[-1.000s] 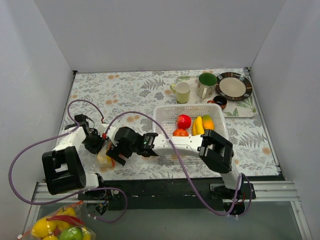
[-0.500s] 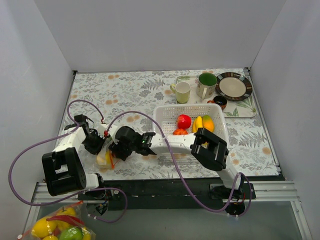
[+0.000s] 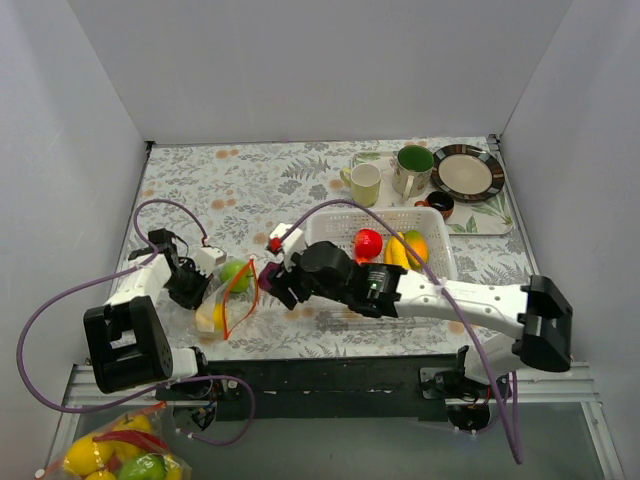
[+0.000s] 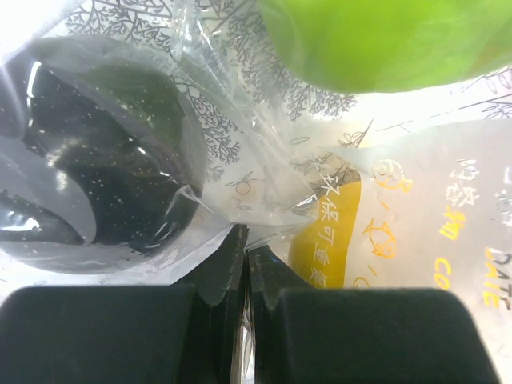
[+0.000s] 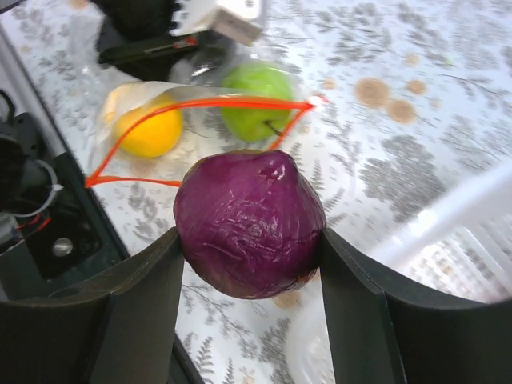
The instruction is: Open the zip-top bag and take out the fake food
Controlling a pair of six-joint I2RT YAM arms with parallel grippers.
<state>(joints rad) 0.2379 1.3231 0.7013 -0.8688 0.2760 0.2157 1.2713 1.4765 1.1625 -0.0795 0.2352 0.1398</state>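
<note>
The clear zip-top bag (image 3: 228, 298) lies at the table's near left, its red zip mouth (image 5: 210, 106) gaping open. Inside it are a green piece (image 3: 235, 273) and a yellow piece (image 5: 149, 130). My left gripper (image 3: 190, 288) is shut on a fold of the bag's plastic (image 4: 245, 232) at its closed end. My right gripper (image 3: 275, 290) is shut on a purple round piece (image 5: 249, 225) and holds it above the table, just right of the bag's mouth. The green piece (image 4: 376, 40) and a dark shape behind plastic show in the left wrist view.
A white perforated basket (image 3: 436, 225) right of centre holds red, orange and yellow-green fruit. A tray (image 3: 500, 218) at the back right carries two cups, a plate and a small bowl. Another bag of fruit (image 3: 120, 455) lies below the table's near edge, at the left.
My right arm has pulled back to the right, out of the bag, with the purple piece in its jaws. The bag's mouth now gapes open. The left gripper has stayed put.
</note>
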